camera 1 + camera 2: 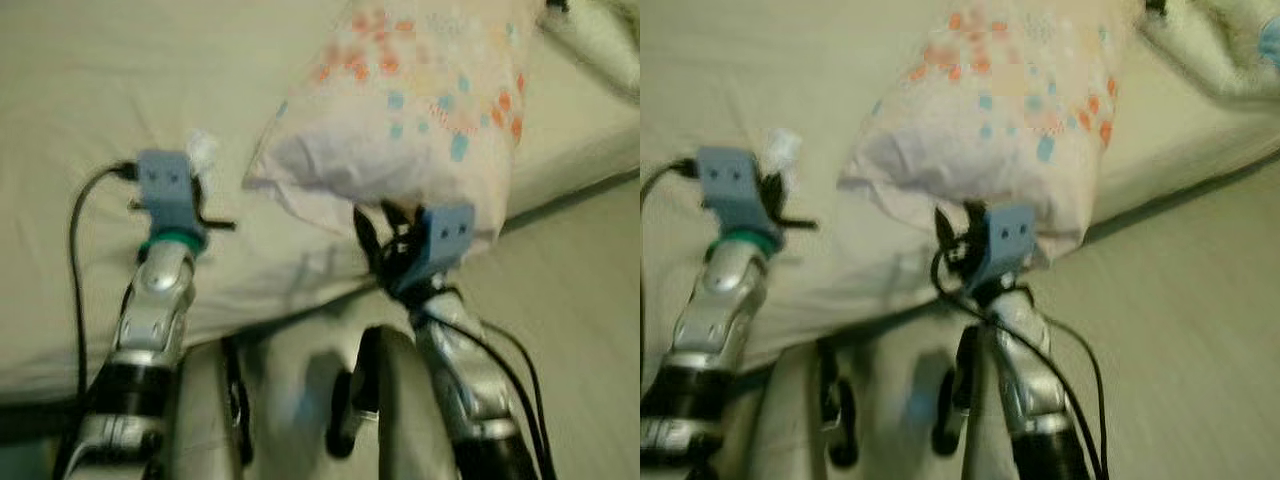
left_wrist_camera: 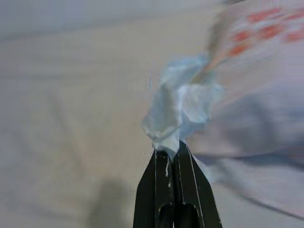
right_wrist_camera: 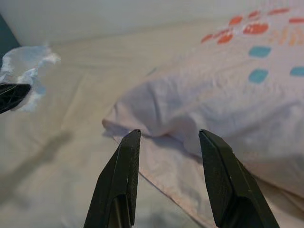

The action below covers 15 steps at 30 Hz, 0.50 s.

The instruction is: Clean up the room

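Observation:
A crumpled white tissue hangs above the bed, pinched by my left gripper, which is shut on it. From the head camera the tissue sits just past the left wrist, over the pale sheet. My right gripper stands open, its two black fingers close in front of the near edge of a white pillow printed with orange and teal spots. The pillow lies on the bed to the right of the tissue.
The bed with its pale sheet takes up the far and left side, its near edge running across below my wrists. Light floor lies to the right. A rumpled blanket lies at the far right corner.

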Motion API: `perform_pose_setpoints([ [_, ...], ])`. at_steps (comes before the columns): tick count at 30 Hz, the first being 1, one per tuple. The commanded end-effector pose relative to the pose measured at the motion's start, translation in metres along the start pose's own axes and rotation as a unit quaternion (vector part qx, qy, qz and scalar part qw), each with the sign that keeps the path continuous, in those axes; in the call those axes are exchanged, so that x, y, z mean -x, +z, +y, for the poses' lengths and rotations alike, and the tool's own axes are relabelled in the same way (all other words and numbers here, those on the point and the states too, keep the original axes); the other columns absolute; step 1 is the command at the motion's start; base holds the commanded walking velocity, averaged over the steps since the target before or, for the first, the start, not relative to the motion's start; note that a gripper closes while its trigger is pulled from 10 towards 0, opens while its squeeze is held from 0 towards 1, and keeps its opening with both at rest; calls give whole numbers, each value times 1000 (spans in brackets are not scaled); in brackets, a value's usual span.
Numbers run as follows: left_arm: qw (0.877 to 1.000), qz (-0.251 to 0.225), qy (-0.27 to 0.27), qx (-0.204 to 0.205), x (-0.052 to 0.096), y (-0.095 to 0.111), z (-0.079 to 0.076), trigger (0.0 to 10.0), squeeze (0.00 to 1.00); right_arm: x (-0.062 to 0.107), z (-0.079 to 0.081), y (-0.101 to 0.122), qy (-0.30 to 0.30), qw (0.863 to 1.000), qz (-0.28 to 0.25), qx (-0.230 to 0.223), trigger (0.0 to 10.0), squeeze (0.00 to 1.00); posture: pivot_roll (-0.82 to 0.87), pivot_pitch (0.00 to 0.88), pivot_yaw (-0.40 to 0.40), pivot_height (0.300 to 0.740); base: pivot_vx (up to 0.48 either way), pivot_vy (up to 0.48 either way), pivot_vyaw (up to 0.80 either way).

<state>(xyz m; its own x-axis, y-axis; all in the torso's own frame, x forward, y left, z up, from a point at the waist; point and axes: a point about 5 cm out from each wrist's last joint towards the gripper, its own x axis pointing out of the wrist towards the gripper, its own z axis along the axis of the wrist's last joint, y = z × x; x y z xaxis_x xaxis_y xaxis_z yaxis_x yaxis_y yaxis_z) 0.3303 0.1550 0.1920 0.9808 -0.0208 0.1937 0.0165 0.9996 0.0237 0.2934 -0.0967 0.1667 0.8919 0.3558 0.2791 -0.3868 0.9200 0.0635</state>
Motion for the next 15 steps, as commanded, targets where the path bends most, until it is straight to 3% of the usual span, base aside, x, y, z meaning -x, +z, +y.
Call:
perform_pose_setpoints([
  [1, 999, -13, -30, 15, 8, 9, -15, 10000, 0, 5, -4, -6, -15, 1000, 5, -9, 10000, 0, -54, 122, 11, 595, 0, 0, 0],
  [4, 998, -38, -52, 10, 6, 20, -26, 10000, 0, 4, -4, -4, -17, 1000, -1, -9, 10000, 0, -60, 111, 8, 595, 0, 0, 0],
  [6, 998, -43, -52, 17, 3, 28, -25, 10000, 0, 1, -10, -3, -32, 999, -3, 12, 10000, 0, -65, 102, 2, 599, 0, 0, 0],
  [15, 998, -52, -44, 19, 0, 47, -21, 10000, 0, -4, -20, 0, -37, 999, -5, 25, 10000, 0, -55, 88, -12, 646, 0, 0, 0],
])
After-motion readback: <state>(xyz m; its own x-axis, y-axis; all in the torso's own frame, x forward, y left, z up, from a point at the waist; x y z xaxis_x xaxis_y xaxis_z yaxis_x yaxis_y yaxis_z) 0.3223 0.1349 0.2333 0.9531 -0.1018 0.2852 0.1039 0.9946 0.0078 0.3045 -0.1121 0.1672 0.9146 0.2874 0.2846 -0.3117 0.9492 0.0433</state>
